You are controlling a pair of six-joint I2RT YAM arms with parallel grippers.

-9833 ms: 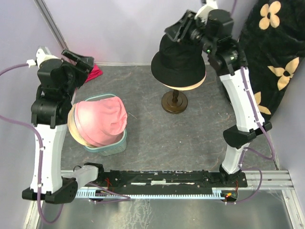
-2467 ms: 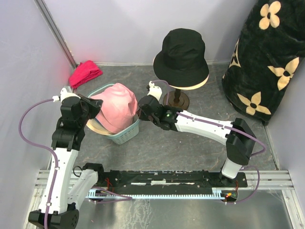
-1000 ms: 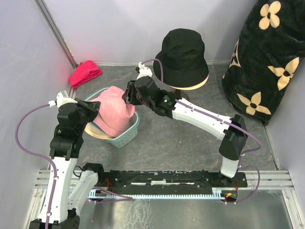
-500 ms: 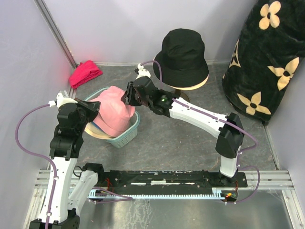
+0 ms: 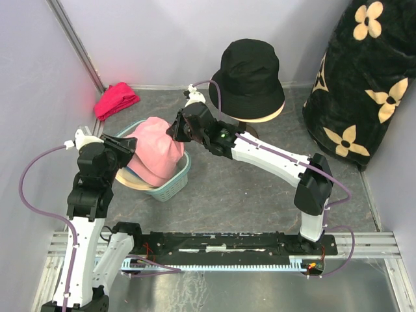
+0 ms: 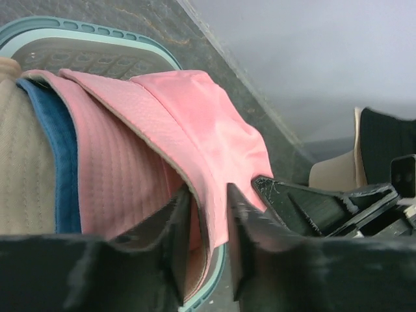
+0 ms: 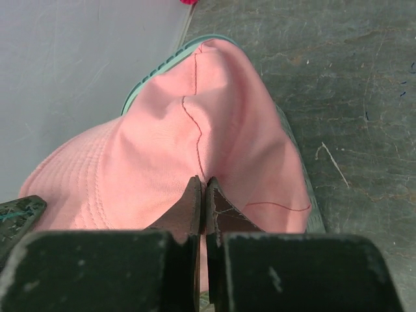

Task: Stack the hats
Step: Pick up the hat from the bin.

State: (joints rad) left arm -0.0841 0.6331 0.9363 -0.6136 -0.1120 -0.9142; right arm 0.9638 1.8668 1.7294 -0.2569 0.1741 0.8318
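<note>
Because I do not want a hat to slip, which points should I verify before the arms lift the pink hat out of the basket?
1. Right gripper shut on the crown of the pink hat: ok, the fabric is pinched.
2. Left gripper clamped on the pink brim: cannot tell; the brim lies between its fingers.
3. Blue hat and beige hat free of both grippers: ok, they lie under the pink one.
4. Basket not caught: cannot tell; its rim passes close under the left gripper.
5. Black hat seated on the mannequin head: ok.
</note>
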